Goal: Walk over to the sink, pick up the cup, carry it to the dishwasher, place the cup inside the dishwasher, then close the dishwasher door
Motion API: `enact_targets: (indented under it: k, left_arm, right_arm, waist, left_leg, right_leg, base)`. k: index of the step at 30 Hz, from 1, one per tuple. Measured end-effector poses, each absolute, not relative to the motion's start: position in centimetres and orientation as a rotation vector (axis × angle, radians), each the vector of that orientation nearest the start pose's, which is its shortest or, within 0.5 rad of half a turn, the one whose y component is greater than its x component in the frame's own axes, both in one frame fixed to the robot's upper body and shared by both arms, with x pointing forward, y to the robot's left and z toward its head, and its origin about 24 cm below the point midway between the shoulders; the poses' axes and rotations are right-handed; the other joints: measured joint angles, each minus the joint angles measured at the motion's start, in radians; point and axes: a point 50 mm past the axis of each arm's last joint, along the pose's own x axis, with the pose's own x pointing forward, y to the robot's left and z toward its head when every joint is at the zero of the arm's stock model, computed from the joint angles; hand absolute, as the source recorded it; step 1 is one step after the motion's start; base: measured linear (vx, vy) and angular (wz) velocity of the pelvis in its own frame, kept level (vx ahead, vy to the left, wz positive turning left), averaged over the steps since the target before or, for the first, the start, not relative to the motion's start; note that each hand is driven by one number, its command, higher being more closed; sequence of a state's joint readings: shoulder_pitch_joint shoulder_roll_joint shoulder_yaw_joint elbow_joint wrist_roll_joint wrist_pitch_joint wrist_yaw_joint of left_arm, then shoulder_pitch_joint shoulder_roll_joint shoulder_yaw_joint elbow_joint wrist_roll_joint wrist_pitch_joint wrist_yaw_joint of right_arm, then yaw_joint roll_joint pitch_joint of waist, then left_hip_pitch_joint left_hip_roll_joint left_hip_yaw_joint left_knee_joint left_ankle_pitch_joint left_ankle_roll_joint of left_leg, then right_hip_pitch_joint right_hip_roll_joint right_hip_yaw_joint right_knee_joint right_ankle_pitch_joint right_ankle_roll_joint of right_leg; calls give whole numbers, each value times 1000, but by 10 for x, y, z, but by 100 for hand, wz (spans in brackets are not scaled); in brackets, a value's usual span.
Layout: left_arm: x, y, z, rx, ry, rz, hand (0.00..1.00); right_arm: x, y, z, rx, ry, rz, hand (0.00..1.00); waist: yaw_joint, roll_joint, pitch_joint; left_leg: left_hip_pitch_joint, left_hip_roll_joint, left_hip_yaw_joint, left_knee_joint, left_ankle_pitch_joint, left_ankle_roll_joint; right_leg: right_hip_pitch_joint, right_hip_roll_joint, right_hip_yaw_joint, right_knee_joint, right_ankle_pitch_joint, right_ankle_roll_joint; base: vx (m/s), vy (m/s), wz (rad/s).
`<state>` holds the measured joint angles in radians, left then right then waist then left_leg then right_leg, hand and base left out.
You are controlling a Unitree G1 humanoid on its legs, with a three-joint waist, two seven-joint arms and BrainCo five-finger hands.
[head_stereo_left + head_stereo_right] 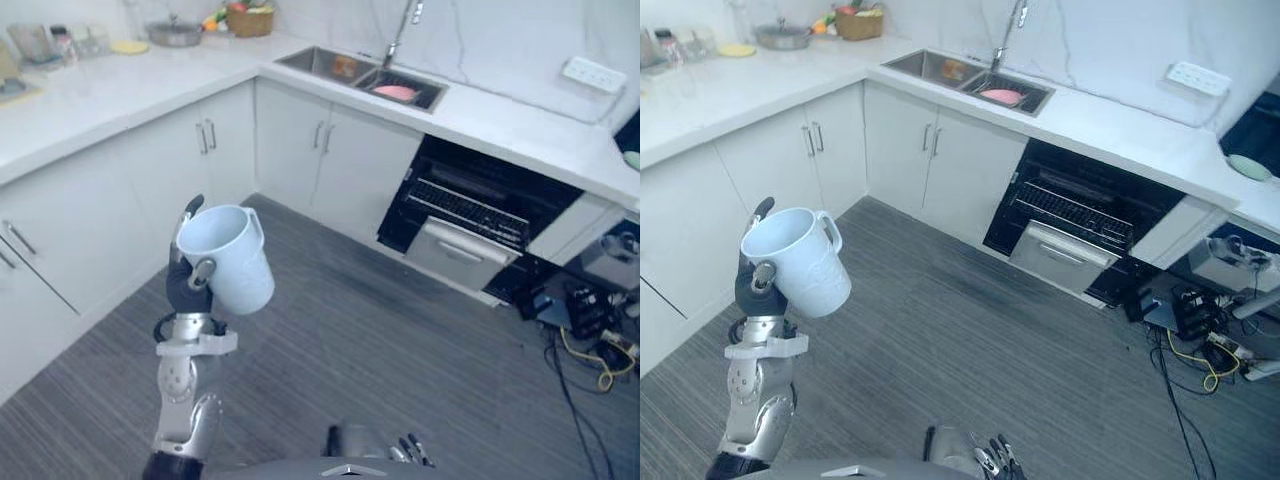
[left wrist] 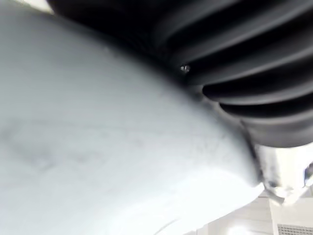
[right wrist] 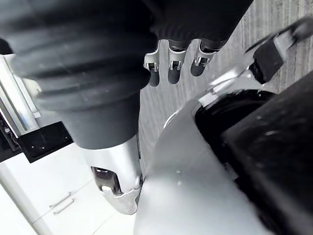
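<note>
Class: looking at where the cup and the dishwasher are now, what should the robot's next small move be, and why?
Probably step forward and to the right, toward the dishwasher. The left hand already grips the cup, held up over the floor, and the dishwasher stands open across the room, too far to reach.

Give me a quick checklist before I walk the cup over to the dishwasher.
1. Grip: left hand curled round the cup, which is held tilted: ok.
2. Cup contents: inside looks empty: ok.
3. Dishwasher: door open, rack showing: ok.
4. Free spot in the rack: cannot tell.
5. Floor toward the dishwasher: bare: ok; cables lie to its right.
6. Right hand: low, fingers relaxed, holding nothing: ok.
</note>
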<state>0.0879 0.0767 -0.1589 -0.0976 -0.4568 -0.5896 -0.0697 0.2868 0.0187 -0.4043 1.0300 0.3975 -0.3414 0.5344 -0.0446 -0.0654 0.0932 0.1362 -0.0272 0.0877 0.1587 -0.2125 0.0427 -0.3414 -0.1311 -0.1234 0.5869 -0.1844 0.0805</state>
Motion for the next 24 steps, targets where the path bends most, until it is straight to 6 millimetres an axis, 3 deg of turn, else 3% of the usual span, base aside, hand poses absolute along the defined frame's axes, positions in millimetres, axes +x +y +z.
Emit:
enact_targets:
  k: [2, 4, 6, 7, 8, 9, 11, 12, 13, 14, 16, 18, 20, 22, 23, 24]
  left_arm:
    - [221, 146, 92, -407, -565, -91, 100]
    - [221, 145, 92, -413, -567, -92, 100]
    - [218, 145, 92, -409, -583, -112, 100]
    - [217, 143, 89, -419, -580, -112, 100]
    - [214, 141, 87, -441, -575, -108, 100]
    - [214, 138, 88, -449, -578, -123, 100]
    - [214, 134, 89, -453, -589, -146, 100]
    - [214, 132, 90, -459, -597, -155, 100]
    - [214, 131, 92, -465, -606, -159, 100]
    - [215, 130, 93, -472, -611, -162, 100]
    - [214, 124, 96, -492, -623, -179, 100]
    - [214, 123, 102, -500, -649, -181, 100]
    - [213, 124, 111, -503, -688, -193, 100]
    - [211, 124, 119, -503, -714, -205, 100]
    - [209, 124, 125, -503, -726, -216, 100]
    - [207, 123, 128, -499, -731, -228, 100]
  right_arm:
    - [45, -197, -148, 594, 684, -262, 0]
    - [50, -196, -146, 578, 672, -224, 0]
    - [51, -188, -144, 567, 682, -164, 0]
    - [54, -192, -143, 562, 680, -154, 0]
    - [55, -201, -140, 538, 664, -154, 0]
    - [57, -205, -140, 524, 665, -176, 0]
    - [59, -212, -138, 503, 649, -207, 0]
    - [62, -219, -135, 479, 636, -238, 0]
    - [62, -224, -134, 463, 628, -282, 0]
    - [63, -227, -132, 450, 619, -309, 0]
    - [67, -238, -126, 385, 555, -421, 0]
    - [78, -252, -111, 365, 415, -523, 0]
    - [98, -266, -85, 340, 230, -576, 0]
    - [122, -275, -53, 321, 36, -584, 0]
    - [145, -273, -24, 317, -110, -552, 0]
    - [151, -272, -8, 304, -184, -532, 0]
  waist:
    - [-16, 19, 11]
    - [-17, 29, 17]
    - [-21, 7, 2]
    - [-21, 37, 2]
    - [-28, 49, -10]
    - [-34, 65, -16]
    - [-38, 98, -29]
    - [-43, 113, -25]
    - [-34, 124, -19]
    - [-29, 134, -15]
    - [-5, 121, 3]
    - [14, 122, 1]
    - [25, 119, 1]
    - [26, 112, -2]
    - [30, 84, -4]
    - [37, 64, 1]
  left_leg:
    - [42, 21, 1, 12, -42, -44]
    - [79, 44, 4, 36, -82, -82]
    - [142, 53, 16, 73, -148, -128]
    - [160, 79, 18, 84, -169, -130]
    - [162, 108, 22, 118, -166, -134]
    - [145, 131, 22, 199, -145, -140]
    - [82, 167, 22, 352, -77, -139]
    - [23, 195, 23, 502, 19, -141]
    - [-62, 236, 22, 685, 166, -156]
    - [-107, 256, 22, 787, 170, -150]
    - [-257, 282, 25, 1018, 92, -103]
    - [-346, 293, 46, 994, 20, -96]
    - [-390, 302, 88, 835, -38, -81]
    - [-392, 276, 92, 585, -62, -77]
    - [-385, 211, 21, 387, -52, -81]
    - [-376, 173, -41, 292, -27, -91]
  right_leg:
    - [-2, 39, 9, -184, 72, -22]
    - [-2, 67, 12, -245, 145, -33]
    - [14, 67, 2, -258, 268, -71]
    - [5, 90, -9, -201, 223, -84]
    - [6, 106, -24, -158, 165, -96]
    - [8, 122, -31, -123, 112, -108]
    - [36, 155, -41, -127, 66, -127]
    - [79, 180, -33, -154, 49, -140]
    - [141, 218, -7, -206, 38, -159]
    - [180, 238, 5, -233, 34, -167]
    - [326, 268, 60, -318, 21, -186]
    - [400, 274, 119, -370, 22, -185]
    - [447, 273, 198, -392, 22, -184]
    - [465, 265, 287, -388, 21, -186]
    - [461, 240, 377, -372, -1, -177]
    - [462, 222, 433, -351, -32, -160]
  base:
    - [592, -100, 7]
    - [504, -145, -1]
    - [537, -229, 2]
    - [516, -269, 5]
    - [494, -297, -3]
    - [600, -341, -5]
    - [514, -280, -14]
    - [507, -230, -33]
    - [490, -207, -41]
    - [468, -160, -54]
    - [417, -132, -68]
    - [383, -51, -104]
    - [489, 82, -128]
    - [424, 203, -139]
    - [402, 293, -168]
    - [461, 375, -183]
